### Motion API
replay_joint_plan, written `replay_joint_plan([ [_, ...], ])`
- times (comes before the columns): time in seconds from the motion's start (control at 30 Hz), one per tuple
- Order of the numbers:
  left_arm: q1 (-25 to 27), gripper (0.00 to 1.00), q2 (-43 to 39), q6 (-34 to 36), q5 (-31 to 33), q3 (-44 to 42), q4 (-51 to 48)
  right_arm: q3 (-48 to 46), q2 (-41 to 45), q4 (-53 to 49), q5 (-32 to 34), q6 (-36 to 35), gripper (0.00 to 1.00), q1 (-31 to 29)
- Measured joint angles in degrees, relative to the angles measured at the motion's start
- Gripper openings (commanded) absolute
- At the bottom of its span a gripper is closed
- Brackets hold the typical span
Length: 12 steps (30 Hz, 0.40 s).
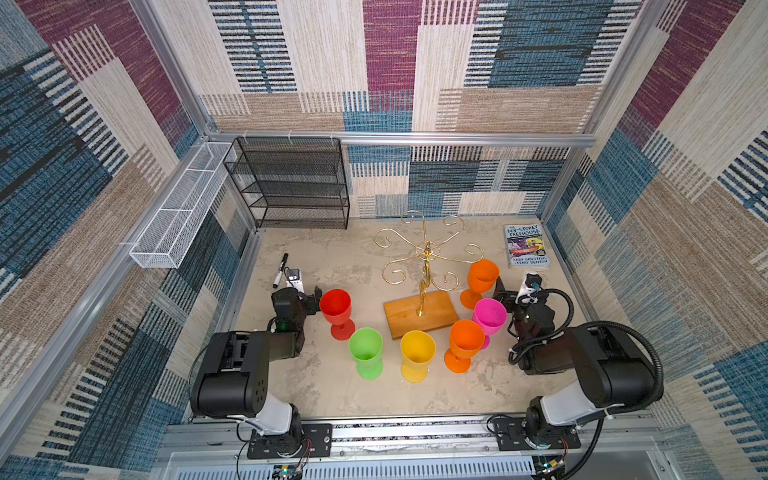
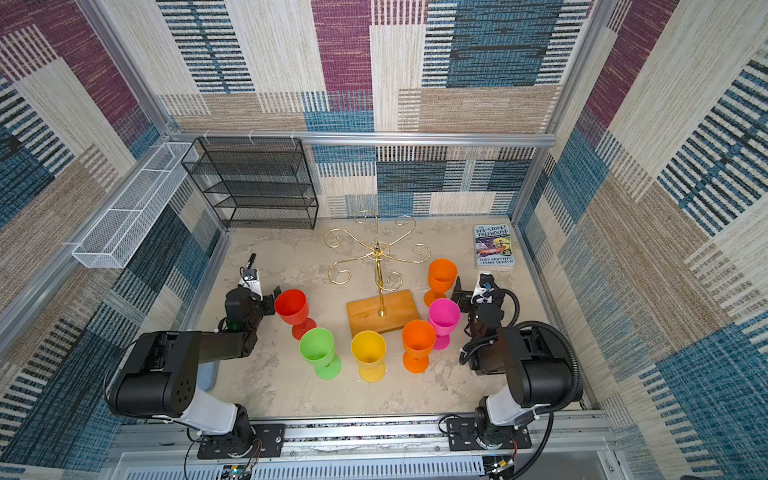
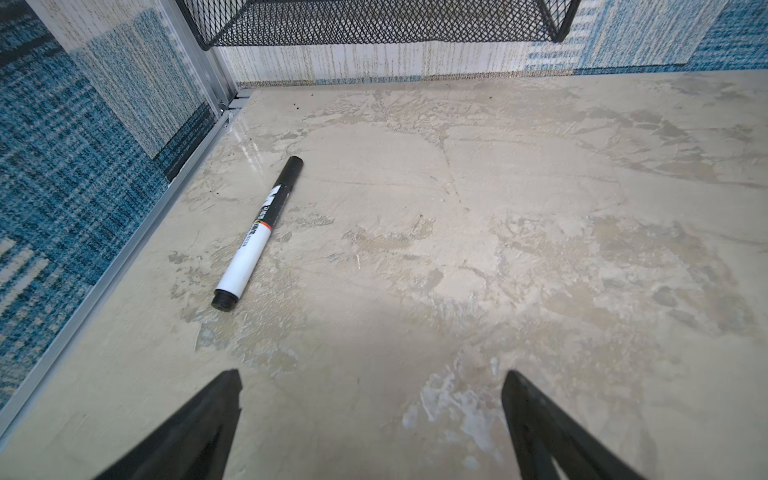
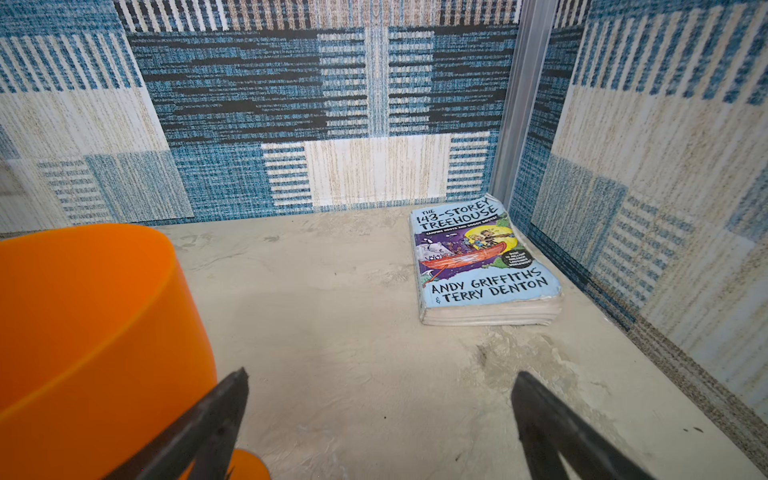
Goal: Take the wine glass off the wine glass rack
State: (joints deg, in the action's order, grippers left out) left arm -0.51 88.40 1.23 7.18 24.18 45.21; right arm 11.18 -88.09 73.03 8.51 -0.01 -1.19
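At the middle of the mottled beige tabletop point(image 1: 332, 386) stands the thin gold wire wine glass rack point(image 1: 422, 291). Its post rises from a rectangular brown wooden base point(image 1: 419, 315), and its six curled arms spread out above.

Six glasses stand upright on the tabletop around it, all off the rack. A red plastic wine glass point(image 1: 336, 307) is left of the base. A green plastic wine glass point(image 1: 365, 347), a yellow plastic wine glass point(image 1: 417, 351), a near orange plastic wine glass point(image 1: 464, 338) and a pink plastic wine glass point(image 1: 490, 316) curve along its front. A far orange plastic wine glass point(image 1: 483, 276) stands right of the post.

The left gripper point(image 3: 372, 376) is spread wide and holds nothing. In both top views it sits low just beside the red glass, on the side away from the rack. A black-and-white marker pen point(image 3: 259, 232) lies ahead of it.

The right gripper point(image 4: 381, 372) is also spread wide and empty. The far orange glass point(image 4: 95, 316) is just outside its jaws, beside the finger point(image 4: 208, 415) nearer the rack. Whether they touch cannot be told. The rack stands beyond that glass, near the gripper but apart from it.

A blue paperback book point(image 4: 484, 262) lies flat in the far right corner. A black mesh shelf unit point(image 1: 291, 183) and a long white mesh basket point(image 1: 178, 208) are at the back left.
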Motion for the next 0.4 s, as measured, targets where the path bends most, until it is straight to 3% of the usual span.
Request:
replay_joint_plan([
  [0.4, -0.1, 1.0, 0.0, 0.0, 0.0, 0.0, 0.4, 0.0, 0.0, -0.1, -0.6, 0.0, 1.0, 0.0],
])
